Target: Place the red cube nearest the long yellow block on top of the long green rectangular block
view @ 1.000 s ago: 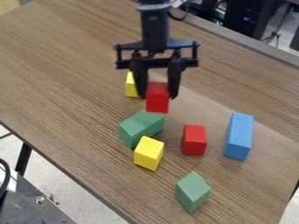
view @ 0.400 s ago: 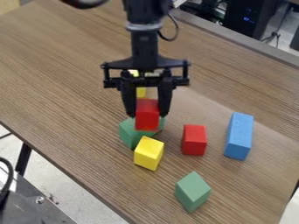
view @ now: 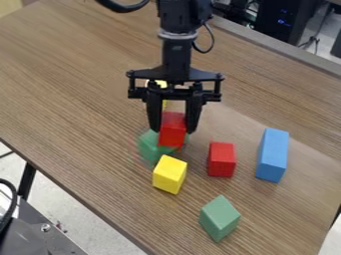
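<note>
My hand (view: 174, 129): pinching a red block (view: 173, 137), yellow block (view: 169, 174) at its 6 o'clock
Surface (view: 73, 99): brown wood-grain
Room: from my hand, black computer tower (view: 283, 20) at 1, pale floor (view: 100, 234) at 7

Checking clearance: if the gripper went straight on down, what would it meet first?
Likely the partly hidden green block, via the red block held in the gripper. Depth is unclear; the two blocks may be touching.
</note>
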